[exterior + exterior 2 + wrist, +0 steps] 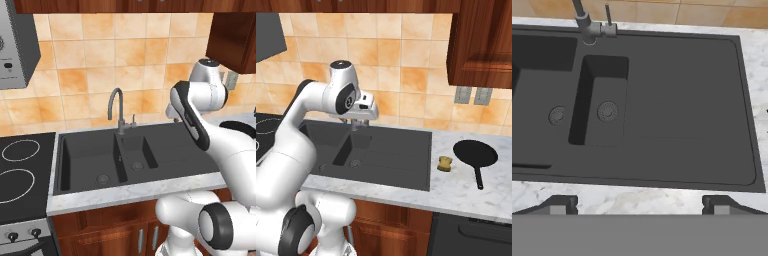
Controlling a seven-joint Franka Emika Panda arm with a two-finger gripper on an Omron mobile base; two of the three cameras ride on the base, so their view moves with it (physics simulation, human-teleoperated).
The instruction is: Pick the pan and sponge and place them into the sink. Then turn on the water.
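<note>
The black pan (475,152) lies on the counter right of the sink, its handle pointing toward the front edge. The small yellow-tan sponge (444,163) sits just left of it, near the sink's rim. The dark grey sink (401,155) (172,150) (682,100) has both basins empty. Behind the basins stands the gooseneck faucet (117,107) (587,25), and no water is in view at it. My gripper (358,124) (639,206) hangs open above the small basin, well left of the sponge and pan, holding nothing.
A black stovetop (20,170) adjoins the sink on the left. A dark wood wall cabinet (481,40) hangs over the pan's end of the marble counter (466,190). Two outlets (473,95) sit on the tiled wall.
</note>
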